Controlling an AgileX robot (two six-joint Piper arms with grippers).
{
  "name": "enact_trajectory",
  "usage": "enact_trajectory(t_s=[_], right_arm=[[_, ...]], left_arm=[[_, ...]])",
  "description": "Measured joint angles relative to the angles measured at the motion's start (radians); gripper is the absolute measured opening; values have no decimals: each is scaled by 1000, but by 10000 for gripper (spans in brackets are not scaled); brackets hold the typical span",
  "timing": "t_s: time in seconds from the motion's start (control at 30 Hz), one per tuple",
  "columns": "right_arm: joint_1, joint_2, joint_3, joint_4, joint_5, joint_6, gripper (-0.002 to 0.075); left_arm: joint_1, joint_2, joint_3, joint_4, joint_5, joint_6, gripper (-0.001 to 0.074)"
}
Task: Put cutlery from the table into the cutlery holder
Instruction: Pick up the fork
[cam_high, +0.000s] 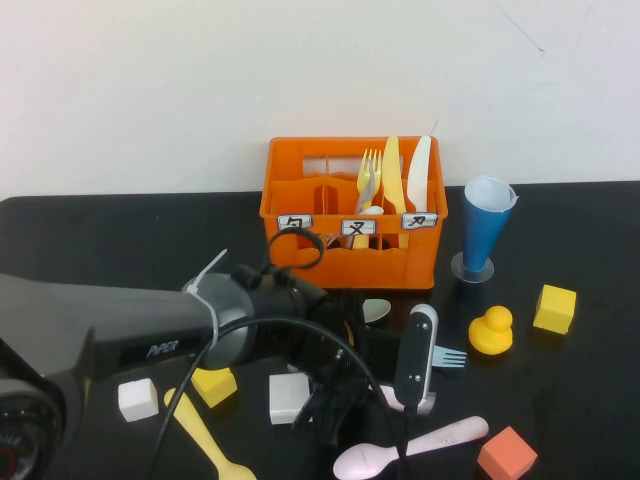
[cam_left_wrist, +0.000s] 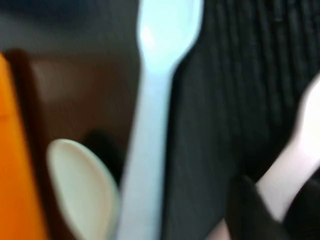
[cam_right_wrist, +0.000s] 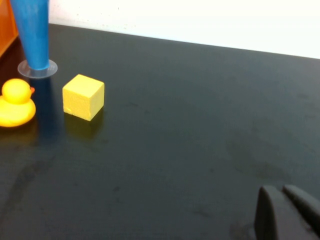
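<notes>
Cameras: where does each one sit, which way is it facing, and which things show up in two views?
High: raised on the robot's side, angled down at table and orange crate; left arm, left gripper low over cutlery.
Left wrist: close above pale blue fork.
Right wrist: well above the table, right gripper fingertips together, facing yellow cube, duck, blue cup.
Shared: high and right wrist both show duck, cube, cup.

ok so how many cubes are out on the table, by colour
white cubes: 2
yellow cubes: 2
orange cube: 1
total: 5
left gripper is low by the pink spoon; right gripper is well above the table, to the right of the cubes.
</notes>
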Motion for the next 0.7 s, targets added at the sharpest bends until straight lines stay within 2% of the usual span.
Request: enact_trajectory(t_s=[0.07,0.1,0.47,0.63,0.7], right_arm=[[0,0,0,0,0,0,-4],[0,0,0,0,0,0,-4],[0,0,0,0,0,0,-4],[0,0,0,0,0,0,-4],[0,0,0,0,0,0,-4]], left_arm=[[0,0,-2,-48,37,2,95],[0,0,-4,-68,48,2,87],[2,13,-102,-295,362,-17,85],[2,19,-120,-316,397,-97,78],[2,19,-120,-320,408,-111,97]])
